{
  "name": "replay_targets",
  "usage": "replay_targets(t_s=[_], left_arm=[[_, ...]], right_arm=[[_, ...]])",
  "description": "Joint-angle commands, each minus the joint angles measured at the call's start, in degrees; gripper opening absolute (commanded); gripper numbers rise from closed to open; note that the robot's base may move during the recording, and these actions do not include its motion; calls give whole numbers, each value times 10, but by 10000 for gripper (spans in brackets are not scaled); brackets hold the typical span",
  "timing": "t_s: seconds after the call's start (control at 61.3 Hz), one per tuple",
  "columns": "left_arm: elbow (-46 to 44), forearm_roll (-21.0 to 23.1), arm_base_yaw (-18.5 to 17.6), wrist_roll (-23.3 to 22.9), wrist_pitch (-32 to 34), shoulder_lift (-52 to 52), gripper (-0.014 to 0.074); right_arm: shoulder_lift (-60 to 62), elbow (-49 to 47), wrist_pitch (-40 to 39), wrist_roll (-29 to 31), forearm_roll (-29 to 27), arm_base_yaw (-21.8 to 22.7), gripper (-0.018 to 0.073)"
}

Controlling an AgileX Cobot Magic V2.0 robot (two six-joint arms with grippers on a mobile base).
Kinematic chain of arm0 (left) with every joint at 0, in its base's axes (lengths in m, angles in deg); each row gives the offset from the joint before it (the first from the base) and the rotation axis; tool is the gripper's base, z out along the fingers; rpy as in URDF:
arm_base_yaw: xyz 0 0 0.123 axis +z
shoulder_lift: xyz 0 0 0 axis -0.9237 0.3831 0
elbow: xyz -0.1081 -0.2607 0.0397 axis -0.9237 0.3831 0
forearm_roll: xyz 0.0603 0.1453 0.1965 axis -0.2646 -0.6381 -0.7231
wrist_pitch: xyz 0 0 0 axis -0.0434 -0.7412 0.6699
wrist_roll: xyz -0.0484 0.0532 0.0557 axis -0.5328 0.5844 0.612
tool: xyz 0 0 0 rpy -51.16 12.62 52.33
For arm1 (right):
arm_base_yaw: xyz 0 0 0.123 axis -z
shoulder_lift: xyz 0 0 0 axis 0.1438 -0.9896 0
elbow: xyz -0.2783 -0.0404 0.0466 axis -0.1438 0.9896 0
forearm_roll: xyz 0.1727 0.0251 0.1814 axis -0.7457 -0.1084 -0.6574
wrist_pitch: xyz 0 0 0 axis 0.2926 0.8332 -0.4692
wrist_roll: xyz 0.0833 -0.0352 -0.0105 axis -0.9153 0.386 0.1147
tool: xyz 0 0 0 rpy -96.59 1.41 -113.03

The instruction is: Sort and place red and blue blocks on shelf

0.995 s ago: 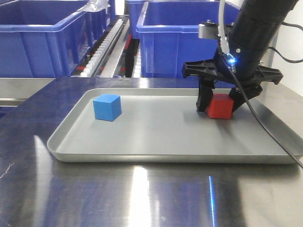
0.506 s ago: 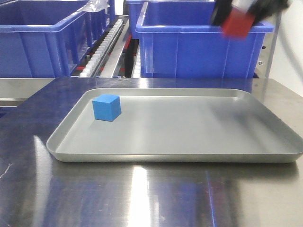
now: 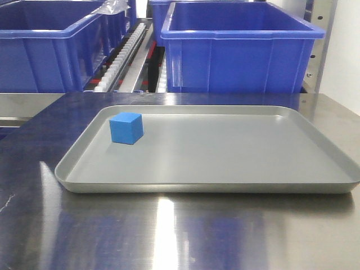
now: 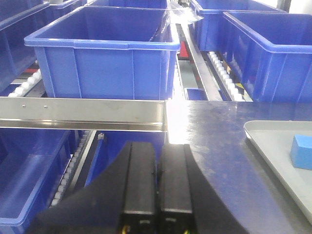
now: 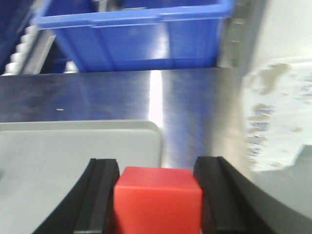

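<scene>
1. On the grey tray [image 3: 208,187], near its left rear corner, the blue cube [image 3: 126,128] is seen resting flat.
2. The tray is laid on the steel counter [image 3: 169,236], and large blue bins [image 3: 242,50] are ranged behind it.
3. The red cube [image 5: 157,207] is clamped between the two black fingers of the right claw [image 5: 157,170] (a corner of the tray and bare counter are framed beyond it).
4. The left claw [image 4: 157,180] is held closed, its fingers pressed together with nothing between them.
5. Ahead of that claw, the shelf's front rail [image 4: 83,109] is shown, with two small screws at its left end.
</scene>
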Motion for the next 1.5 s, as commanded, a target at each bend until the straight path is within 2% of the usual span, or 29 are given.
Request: replay_targets(t_s=[0.0,0.147,0.277,1.484], left_arm=[[23,-1,0,0,52,-8,76],[23,-1,0,0,52,-8,76],[23,-1,0,0,52,-8,76],[23,-1,0,0,52,-8,76]], right_arm=[[54,31,-51,4,10,26,59],[125,88,-53,4,10,52,59],[151,104,-61,4,10,57,59],[153,104,-64,4,10,57,59]])
